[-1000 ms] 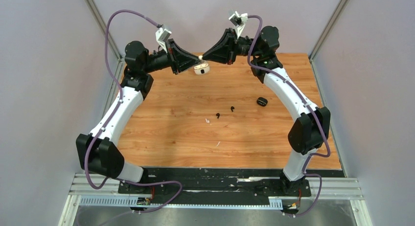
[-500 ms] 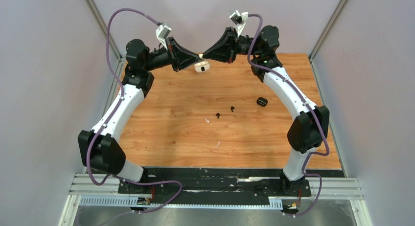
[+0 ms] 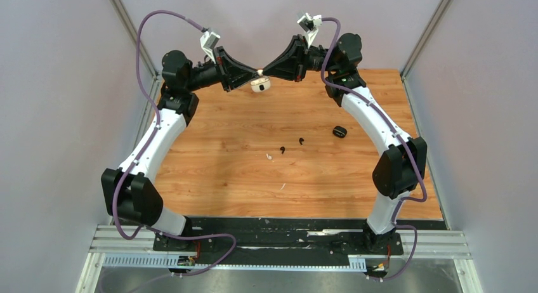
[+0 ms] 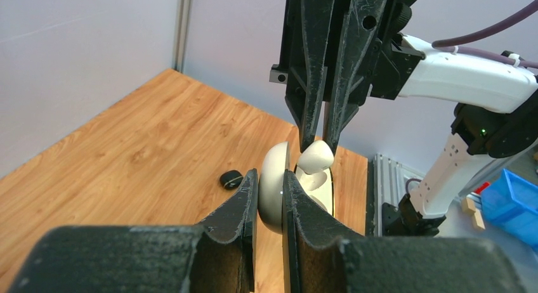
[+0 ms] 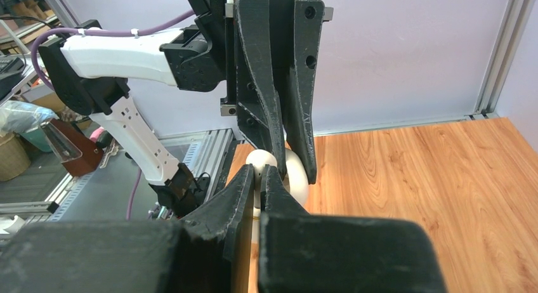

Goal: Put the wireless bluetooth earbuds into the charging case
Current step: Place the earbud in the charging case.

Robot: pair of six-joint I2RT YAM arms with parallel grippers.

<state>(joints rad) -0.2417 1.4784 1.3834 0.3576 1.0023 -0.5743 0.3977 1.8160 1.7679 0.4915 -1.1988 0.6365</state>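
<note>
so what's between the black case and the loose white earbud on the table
Two black earbuds lie apart between the black case and the loose white earbud; the top view shows it.

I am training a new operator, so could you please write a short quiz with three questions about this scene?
1. True or false: the left gripper is shut on the white charging case.
2. What does the right gripper hold? A) a black earbud B) a white earbud C) nothing
3. How many earbuds lie loose on the table?
Key: 1 true; 2 B; 3 three: two black earbuds, one loose white earbud.
</note>
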